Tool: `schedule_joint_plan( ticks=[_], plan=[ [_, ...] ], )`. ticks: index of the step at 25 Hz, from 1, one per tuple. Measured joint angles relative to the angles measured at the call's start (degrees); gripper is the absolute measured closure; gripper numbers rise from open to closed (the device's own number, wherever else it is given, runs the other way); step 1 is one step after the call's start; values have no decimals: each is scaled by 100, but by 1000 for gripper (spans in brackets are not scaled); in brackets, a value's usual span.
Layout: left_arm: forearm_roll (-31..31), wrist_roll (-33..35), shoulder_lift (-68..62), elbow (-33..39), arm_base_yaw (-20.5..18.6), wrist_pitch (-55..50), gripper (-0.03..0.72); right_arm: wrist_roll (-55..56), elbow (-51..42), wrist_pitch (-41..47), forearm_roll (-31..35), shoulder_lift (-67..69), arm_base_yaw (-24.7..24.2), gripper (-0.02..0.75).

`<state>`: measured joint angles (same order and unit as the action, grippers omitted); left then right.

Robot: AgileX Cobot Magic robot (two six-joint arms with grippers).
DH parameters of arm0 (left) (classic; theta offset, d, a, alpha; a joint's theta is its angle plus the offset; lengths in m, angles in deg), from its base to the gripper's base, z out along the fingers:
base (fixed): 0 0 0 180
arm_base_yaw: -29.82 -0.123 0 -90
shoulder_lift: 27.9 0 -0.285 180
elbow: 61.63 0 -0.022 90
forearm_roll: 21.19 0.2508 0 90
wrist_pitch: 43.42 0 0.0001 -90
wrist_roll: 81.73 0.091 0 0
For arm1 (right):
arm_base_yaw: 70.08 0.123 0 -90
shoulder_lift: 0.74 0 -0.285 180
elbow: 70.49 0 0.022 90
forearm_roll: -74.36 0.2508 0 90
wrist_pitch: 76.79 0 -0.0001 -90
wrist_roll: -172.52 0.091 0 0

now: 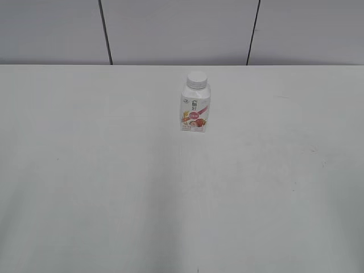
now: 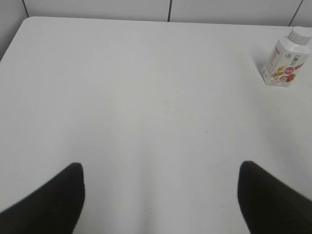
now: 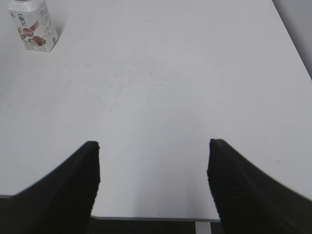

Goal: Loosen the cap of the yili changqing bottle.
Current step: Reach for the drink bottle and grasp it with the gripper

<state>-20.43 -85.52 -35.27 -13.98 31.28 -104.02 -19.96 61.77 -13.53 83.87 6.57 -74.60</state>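
Observation:
The yili changqing bottle (image 1: 195, 109) stands upright on the white table (image 1: 114, 187), toward the back and a little right of the middle. It is small, white, with a pink-red strawberry label. Its white ribbed cap (image 1: 197, 79) sits on the neck. The bottle also shows at the top right of the left wrist view (image 2: 285, 61) and at the top left of the right wrist view (image 3: 33, 25). My left gripper (image 2: 161, 170) is open and empty, far from the bottle. My right gripper (image 3: 153, 146) is open and empty over the table's near edge. Neither gripper shows in the exterior view.
A grey panelled wall (image 1: 182, 31) stands behind the table's far edge. The table's near edge (image 3: 151, 218) shows between the right jaws, with dark floor below it.

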Motion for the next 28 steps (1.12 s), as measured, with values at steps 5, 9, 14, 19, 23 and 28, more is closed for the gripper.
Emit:
schedule_joint_plan(
  ticks=[5, 9, 14, 19, 23, 28],
  plan=[
    [0, 0, 0, 0, 0, 0, 105, 0, 0, 0, 0, 0, 0, 190],
    [0, 0, 0, 0, 0, 0, 105, 0, 0, 0, 0, 0, 0, 190],
    [0, 0, 0, 0, 0, 0, 105, 0, 0, 0, 0, 0, 0, 190],
    [0, 0, 0, 0, 0, 0, 105, 0, 0, 0, 0, 0, 0, 190],
    [-17, 0, 0, 0, 0, 0, 105, 0, 0, 0, 0, 0, 0, 190],
    [-37, 0, 0, -27, 0, 45, 105, 0, 0, 0, 0, 0, 0, 190]
  ],
)
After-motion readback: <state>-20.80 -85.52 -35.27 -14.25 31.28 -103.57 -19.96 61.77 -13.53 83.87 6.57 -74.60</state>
